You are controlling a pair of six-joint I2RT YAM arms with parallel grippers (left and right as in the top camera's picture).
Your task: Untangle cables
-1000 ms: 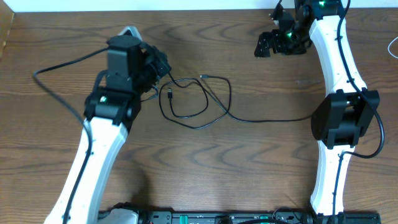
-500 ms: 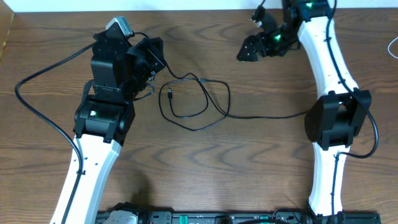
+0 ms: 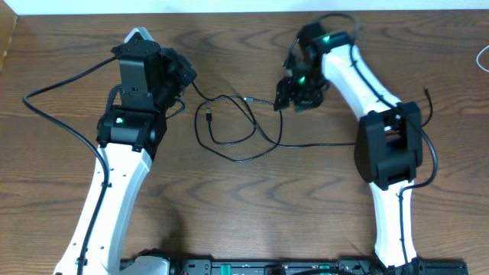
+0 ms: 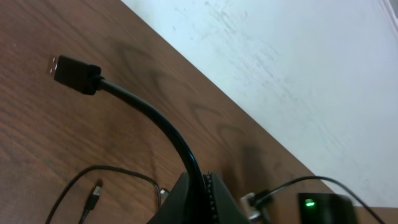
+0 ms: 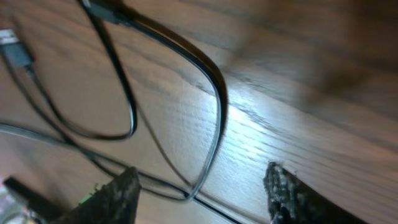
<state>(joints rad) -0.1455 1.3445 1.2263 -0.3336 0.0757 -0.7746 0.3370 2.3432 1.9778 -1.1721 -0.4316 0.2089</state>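
robotics lab bench, not a home or a kitchen. what shows it: two white-and-black robot arms, left arm [image 3: 114, 191] and right arm [image 3: 393, 221], both rooted at the near edge of one wood-grain table [image 3: 306, 206] that runs under both claws. a black hardware strip [image 3: 267, 268] sits along that same edge, well behind the left claw [image 3: 179, 76] and right claw [image 3: 294, 95]. a green status light [image 3: 324, 38] is lit on the right arm just behind its claw. a thick black wire [image 3: 53, 95] loops out to the left of the left claw. a plain scuffed white surface [image 4: 298, 74] lies past the table edge ahead of the left claw. a thin black cord [image 3: 229, 141] lies looped between the claws.
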